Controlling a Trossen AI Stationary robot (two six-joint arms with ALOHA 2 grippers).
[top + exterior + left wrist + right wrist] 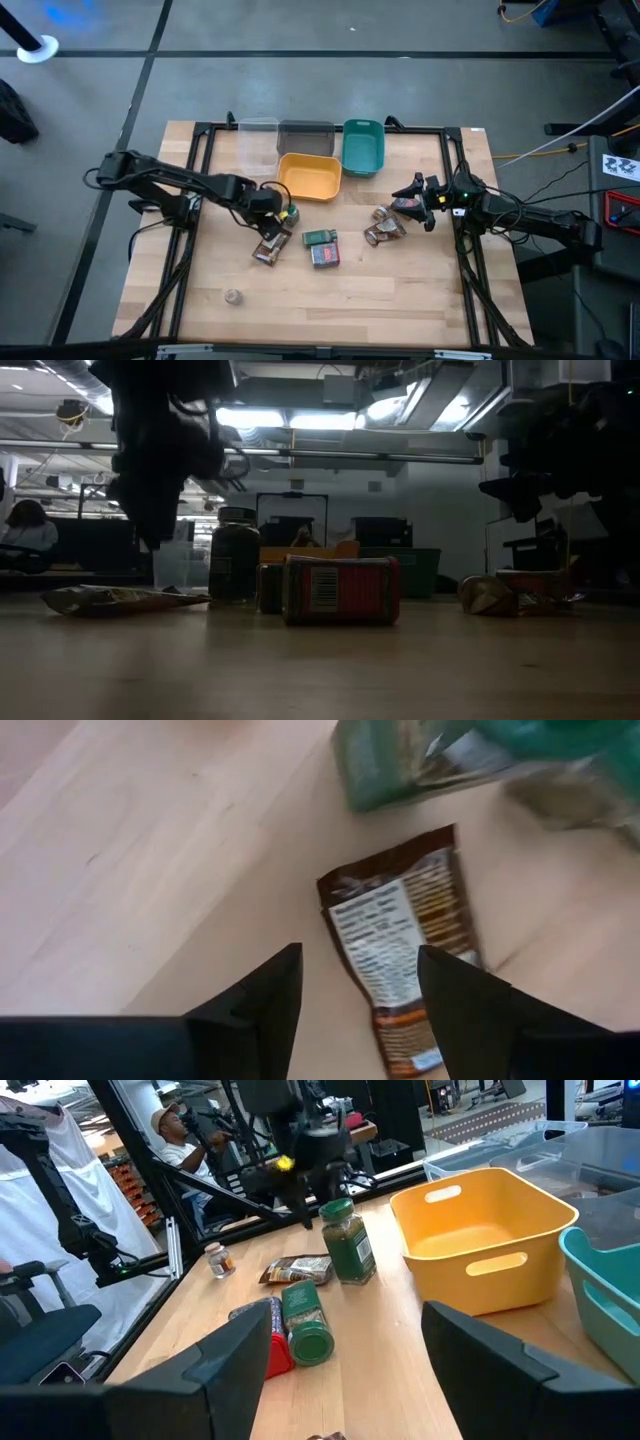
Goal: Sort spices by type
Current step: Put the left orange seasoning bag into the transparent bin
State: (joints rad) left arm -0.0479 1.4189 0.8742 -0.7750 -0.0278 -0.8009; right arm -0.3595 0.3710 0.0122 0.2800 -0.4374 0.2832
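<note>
Left gripper [268, 204] hangs over a brown packet [268, 249] lying flat on the table [400, 300], fingers [262, 995] partly open, nothing held; the packet's printed label shows between them in the left wrist view. An upright green-capped jar [290, 213] stands just beside that gripper, with a fallen jar [319, 237] and a red box [326, 256] near. Right gripper [428, 198] hovers at the right edge, open and empty, above two more packets [384, 230]. A small tin [233, 296] sits well apart toward the front. Yellow tray [309, 176], teal tray [362, 146], grey tray [306, 136] and clear tray [258, 140] wait at the back. Risk, as judged: a flat, crinkly packet may slip or crumple under the fingertips, and descent could clip the upright jar and topple it.
</note>
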